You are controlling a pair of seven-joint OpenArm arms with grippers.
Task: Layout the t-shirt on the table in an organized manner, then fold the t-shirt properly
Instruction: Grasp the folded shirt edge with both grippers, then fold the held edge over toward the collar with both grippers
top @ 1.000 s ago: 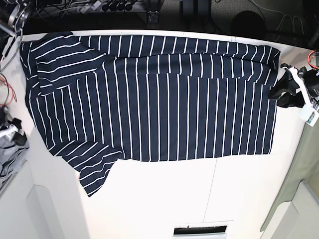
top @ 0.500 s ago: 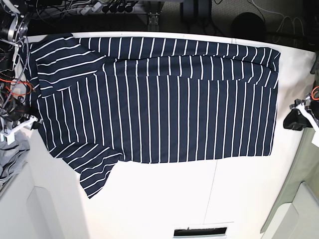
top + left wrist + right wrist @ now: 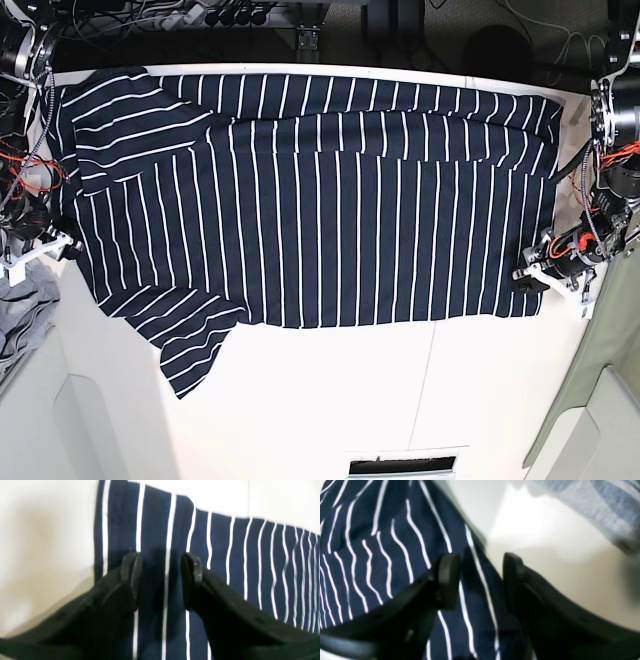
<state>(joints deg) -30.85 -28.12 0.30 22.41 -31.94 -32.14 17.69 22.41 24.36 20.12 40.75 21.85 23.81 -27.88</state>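
Item: dark navy short-sleeved t-shirt with thin white stripes (image 3: pixel 320 200), soft fabric, spread flat across the far half of the large white desk (image 3: pixel 400 400); collar end and sleeves toward the base view's left, hem toward its right; one sleeve juts out over the desk at lower left; a long crease runs across the far part of the body.

Left gripper (image 3: pixel 161 565): black jaws spread apart, poised over the striped fabric just inside the shirt's hem corner; one white stripe shows in the gap between them; whether the tips touch the cloth cannot be told from the blurred wrist view. In the base view it sits at the shirt's near right corner (image 3: pixel 530 278).

Right gripper (image 3: pixel 480 577): black jaws spread apart, straddling the shirt's edge, one side over fabric, the other over bare desk.

Also present: striped grey cloth (image 3: pixel 20 325), at the desk's left edge, apart from the shirt
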